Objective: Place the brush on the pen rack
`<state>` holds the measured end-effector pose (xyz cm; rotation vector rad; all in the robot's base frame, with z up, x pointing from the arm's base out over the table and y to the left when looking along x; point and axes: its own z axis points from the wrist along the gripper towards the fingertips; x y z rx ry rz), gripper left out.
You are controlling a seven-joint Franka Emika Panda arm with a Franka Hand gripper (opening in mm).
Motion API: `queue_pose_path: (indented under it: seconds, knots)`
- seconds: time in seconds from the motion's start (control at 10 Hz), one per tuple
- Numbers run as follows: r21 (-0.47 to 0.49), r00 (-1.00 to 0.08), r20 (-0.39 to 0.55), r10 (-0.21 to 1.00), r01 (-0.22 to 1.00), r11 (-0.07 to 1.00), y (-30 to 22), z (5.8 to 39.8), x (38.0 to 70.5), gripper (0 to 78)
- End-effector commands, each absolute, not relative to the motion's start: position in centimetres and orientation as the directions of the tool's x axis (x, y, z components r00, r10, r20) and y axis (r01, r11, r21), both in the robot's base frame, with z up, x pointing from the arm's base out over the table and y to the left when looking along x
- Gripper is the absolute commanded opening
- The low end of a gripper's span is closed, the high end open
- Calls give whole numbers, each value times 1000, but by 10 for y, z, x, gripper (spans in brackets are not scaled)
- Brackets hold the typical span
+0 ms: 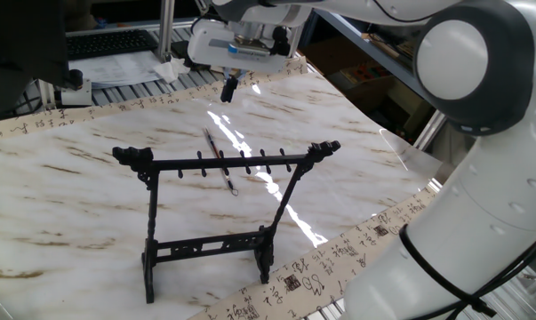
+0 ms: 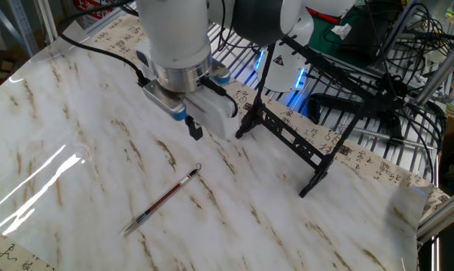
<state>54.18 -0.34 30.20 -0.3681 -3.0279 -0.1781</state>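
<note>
Above the marble table [image 2: 76, 113], your pincer [image 2: 194, 129] hung with its fingers pressed together, pinching nothing and touching nothing. You had the brush [image 2: 162, 199] lying flat on the table, apart from the pincer, loop end toward the rack [image 1: 216, 213]. That rack stood upright, its pegs bare.
</note>
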Motion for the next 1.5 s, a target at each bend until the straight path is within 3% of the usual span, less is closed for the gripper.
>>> queue_pose_path:
  seconds: [0.1, 0.4, 0.7, 1.4, 1.5]
  knots:
    - [133, -953, 84, 291, 301, 944, -3, 303, 542, 0]
    - [73, -955, 57, 290, 294, 953, -3, 303, 542, 0]
    - [71, -952, 58, 300, 304, 950, -3, 297, 547, 0]
    - [75, -974, -2, 226, 225, 971, -4, 228, 565, 0]
    - [52, -981, -29, 192, 190, 980, -1, 206, 569, 0]
